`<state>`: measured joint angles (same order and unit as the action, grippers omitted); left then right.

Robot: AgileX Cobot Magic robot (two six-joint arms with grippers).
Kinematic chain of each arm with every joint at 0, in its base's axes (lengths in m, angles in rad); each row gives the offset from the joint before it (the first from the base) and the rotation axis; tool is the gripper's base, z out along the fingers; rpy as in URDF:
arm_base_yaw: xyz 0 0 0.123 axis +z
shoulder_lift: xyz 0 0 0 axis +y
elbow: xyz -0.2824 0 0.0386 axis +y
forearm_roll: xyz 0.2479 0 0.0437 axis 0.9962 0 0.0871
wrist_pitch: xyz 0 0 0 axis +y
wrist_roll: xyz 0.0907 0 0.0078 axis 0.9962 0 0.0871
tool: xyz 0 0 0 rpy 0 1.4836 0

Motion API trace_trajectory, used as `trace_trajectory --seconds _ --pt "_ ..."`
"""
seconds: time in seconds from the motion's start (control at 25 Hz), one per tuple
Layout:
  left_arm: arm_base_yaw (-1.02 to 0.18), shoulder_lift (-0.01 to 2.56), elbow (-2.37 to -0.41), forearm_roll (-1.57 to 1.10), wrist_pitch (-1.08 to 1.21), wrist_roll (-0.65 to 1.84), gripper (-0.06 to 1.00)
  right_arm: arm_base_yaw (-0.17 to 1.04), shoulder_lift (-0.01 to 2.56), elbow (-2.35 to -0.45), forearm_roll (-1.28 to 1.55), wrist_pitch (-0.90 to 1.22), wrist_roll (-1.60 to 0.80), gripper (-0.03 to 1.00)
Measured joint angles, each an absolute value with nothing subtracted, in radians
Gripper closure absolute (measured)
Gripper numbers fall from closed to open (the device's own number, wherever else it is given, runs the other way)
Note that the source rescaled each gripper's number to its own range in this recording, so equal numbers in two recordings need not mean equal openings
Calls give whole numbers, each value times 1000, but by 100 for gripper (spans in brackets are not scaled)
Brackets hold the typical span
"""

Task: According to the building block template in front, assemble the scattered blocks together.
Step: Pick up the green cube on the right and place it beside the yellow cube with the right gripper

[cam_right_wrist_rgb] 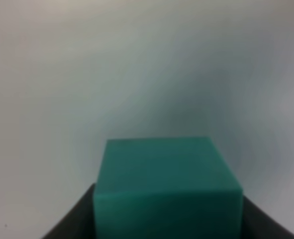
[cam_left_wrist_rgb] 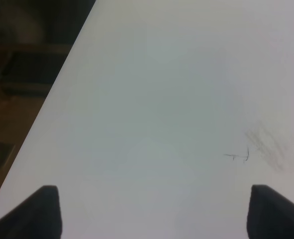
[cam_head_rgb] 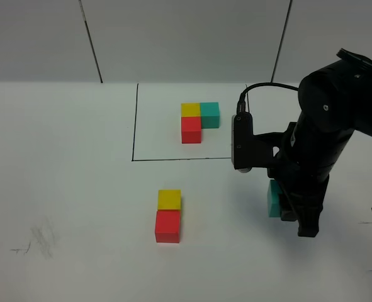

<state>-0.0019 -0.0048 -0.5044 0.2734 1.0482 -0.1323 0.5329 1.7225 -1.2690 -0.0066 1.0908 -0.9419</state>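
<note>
Right hand: clamped on small matte teal cube, above white desk.
Left hand: spread wide, holding nothing.
Yellow cube: touching red cube, below black-framed L-shaped template.

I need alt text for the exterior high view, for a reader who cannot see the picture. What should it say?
A black robot arm on the right grips a teal block in its fingers just above a white table. Left of it, a yellow block touches a red block. Farther back, a black-lined rectangle frames an L-shaped template of red, yellow and teal blocks.
</note>
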Motion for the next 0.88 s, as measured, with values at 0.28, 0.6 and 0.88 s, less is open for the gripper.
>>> trace_trajectory --seconds 0.28,0.6,0.88 --pt "-2 -5 -504 273 1048 -133 12 533 1825 -1349 12 1084 -938 51" --pt "-2 -5 -504 273 1048 -133 12 552 1900 -1399 18 1019 -911 51" --pt "-2 -5 -504 273 1048 -133 12 585 1932 -1408 17 959 -920 51"
